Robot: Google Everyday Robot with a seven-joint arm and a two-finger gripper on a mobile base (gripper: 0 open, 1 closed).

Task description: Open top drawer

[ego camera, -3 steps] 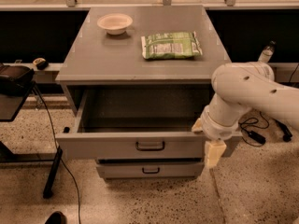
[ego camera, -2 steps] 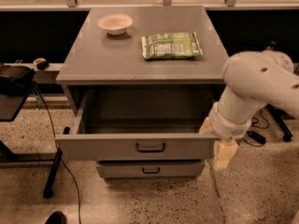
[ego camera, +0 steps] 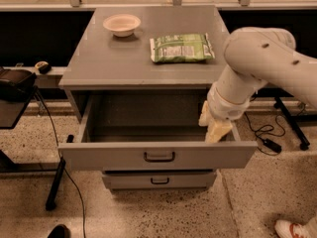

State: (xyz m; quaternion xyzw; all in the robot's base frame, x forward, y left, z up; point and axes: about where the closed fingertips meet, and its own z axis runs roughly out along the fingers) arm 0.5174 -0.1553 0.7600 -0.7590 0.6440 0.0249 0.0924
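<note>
The top drawer (ego camera: 158, 156) of the grey cabinet is pulled far out, its wide flat front facing me with a small black pull handle (ego camera: 159, 156) at its centre. Its deep grey interior (ego camera: 148, 118) shows nothing inside. My gripper (ego camera: 214, 126) hangs below the white arm, over the drawer's right side just behind the front panel, pointing down. It is away from the handle.
On the cabinet top (ego camera: 124, 58) stand a white bowl (ego camera: 122, 24) at the back left and a green snack bag (ego camera: 181, 47) at the right. A narrower lower drawer (ego camera: 159, 180) is shut. A black stand (ego camera: 17, 83) is at the left, cables (ego camera: 265, 133) and a shoe (ego camera: 292, 228) at the right.
The arm has risen and moved back over the drawer's right side. The drawer stands pulled out as before, perhaps slightly further.
</note>
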